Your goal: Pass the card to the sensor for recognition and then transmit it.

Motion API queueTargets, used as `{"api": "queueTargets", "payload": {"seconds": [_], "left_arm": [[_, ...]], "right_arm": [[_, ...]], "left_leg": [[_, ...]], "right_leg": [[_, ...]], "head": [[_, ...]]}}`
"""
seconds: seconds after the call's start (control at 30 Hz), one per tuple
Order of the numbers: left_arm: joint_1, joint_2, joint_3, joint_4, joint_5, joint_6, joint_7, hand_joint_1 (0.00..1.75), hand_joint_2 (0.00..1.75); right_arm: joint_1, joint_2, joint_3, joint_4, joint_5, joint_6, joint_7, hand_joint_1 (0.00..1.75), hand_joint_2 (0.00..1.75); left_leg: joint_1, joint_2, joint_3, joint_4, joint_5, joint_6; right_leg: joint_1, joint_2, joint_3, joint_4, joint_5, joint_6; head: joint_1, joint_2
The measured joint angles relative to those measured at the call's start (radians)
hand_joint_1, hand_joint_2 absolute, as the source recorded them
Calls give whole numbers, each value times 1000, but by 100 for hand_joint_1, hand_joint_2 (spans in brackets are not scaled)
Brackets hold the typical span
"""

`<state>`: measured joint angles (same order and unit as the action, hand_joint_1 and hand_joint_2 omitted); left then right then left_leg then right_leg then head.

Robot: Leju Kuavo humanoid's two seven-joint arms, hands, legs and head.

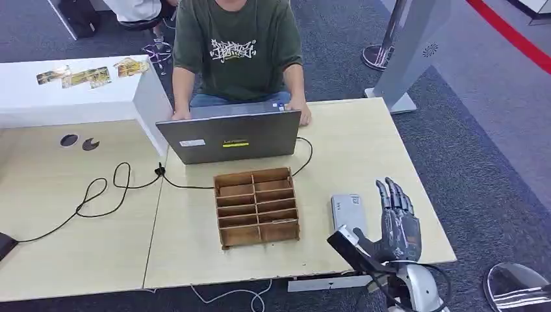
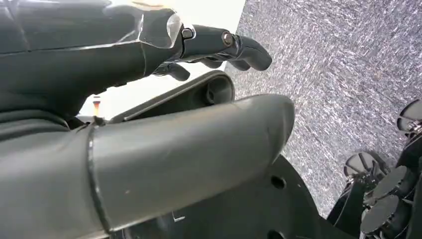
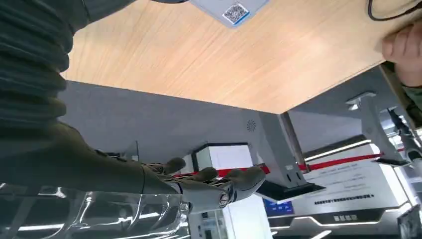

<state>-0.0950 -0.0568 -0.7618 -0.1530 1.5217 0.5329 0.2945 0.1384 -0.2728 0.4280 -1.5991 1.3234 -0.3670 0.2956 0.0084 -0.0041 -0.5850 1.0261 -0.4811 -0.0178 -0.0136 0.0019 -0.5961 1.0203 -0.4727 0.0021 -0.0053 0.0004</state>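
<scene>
Several yellowish cards (image 1: 91, 77) lie on a white box (image 1: 140, 97) at the table's far left. A flat grey sensor (image 1: 349, 209) with a code sticker lies on the wooden table (image 1: 364, 149) near its right front, and its sticker corner is seen in the right wrist view as sensor (image 3: 234, 10). My right hand (image 1: 397, 224) hovers just right of the sensor at the table's front right corner, fingers straight and apart, holding nothing; the same right hand (image 3: 209, 186) has bare fingers. My left hand (image 2: 219, 47) hangs over grey carpet with loosely curved fingers and nothing in them.
A wooden divider box (image 1: 257, 207) stands mid-table, left of the sensor. Behind it a person sits at a grey laptop (image 1: 229, 136); the person's hand (image 3: 405, 50) rests at the table edge. A black cable (image 1: 104, 192) loops across the left half. A grey pillar (image 1: 416, 52) rises at the back right.
</scene>
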Motion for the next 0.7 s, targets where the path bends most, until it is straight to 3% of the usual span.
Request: {"api": "queueTargets", "payload": {"seconds": [0.47, 0.7], "left_arm": [[0, 0, 0, 0, -17, 6, 1, 0, 0], [0, 0, 0, 0, -17, 6, 8, 0, 0]], "right_arm": [[-88, -5, 99, 114, 54, 3, 2, 0, 175], [-116, 0, 137, 165, 6, 59, 0, 0, 175]], "left_leg": [[0, 0, 0, 0, 0, 0], [0, 0, 0, 0, 0, 0]], "right_leg": [[0, 0, 0, 0, 0, 0], [0, 0, 0, 0, 0, 0]], "head": [[0, 0], [0, 0]]}}
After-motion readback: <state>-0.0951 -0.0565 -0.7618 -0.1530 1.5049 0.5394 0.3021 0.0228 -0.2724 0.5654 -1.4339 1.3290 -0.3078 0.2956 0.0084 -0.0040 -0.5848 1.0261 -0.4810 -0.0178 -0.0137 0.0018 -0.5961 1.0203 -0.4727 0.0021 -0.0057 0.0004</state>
